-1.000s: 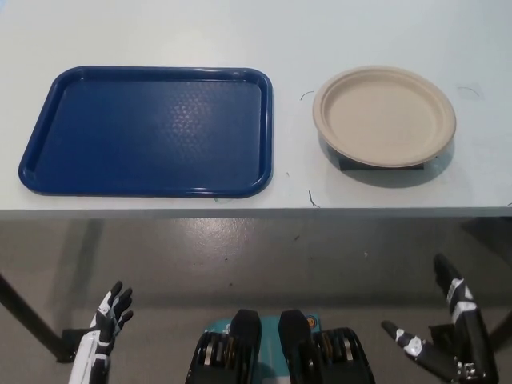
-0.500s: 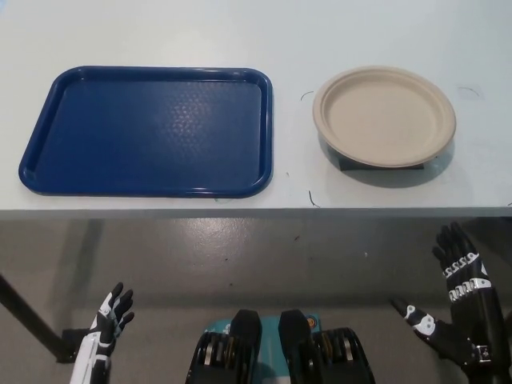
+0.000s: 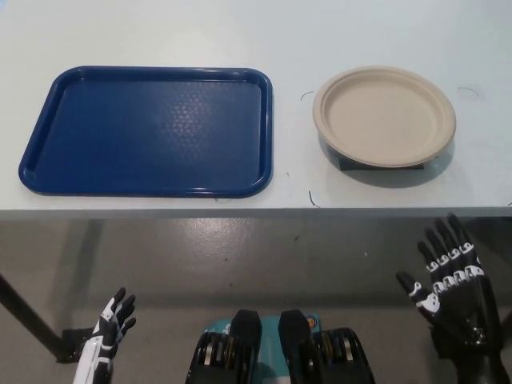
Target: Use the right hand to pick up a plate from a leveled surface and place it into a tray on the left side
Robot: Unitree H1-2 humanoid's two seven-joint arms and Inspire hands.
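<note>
A beige round plate (image 3: 385, 115) sits on a low dark block at the right of the pale table, empty. To its left lies a dark blue rectangular tray (image 3: 150, 131), also empty. My black right hand (image 3: 450, 286) hovers below the table's front edge at the lower right, open with fingers spread upward, well short of the plate. My white left hand (image 3: 108, 333) rests low at the bottom left, open and holding nothing.
The table's front edge (image 3: 256, 213) runs across the middle of the picture, with grey floor below it. A dark table leg (image 3: 28, 320) slants at the far lower left. Small pen marks dot the tabletop around the plate.
My right hand has risen and turned, its fingers now spread upward nearer the table edge. The left hand has barely shifted. Plate and tray stay put.
</note>
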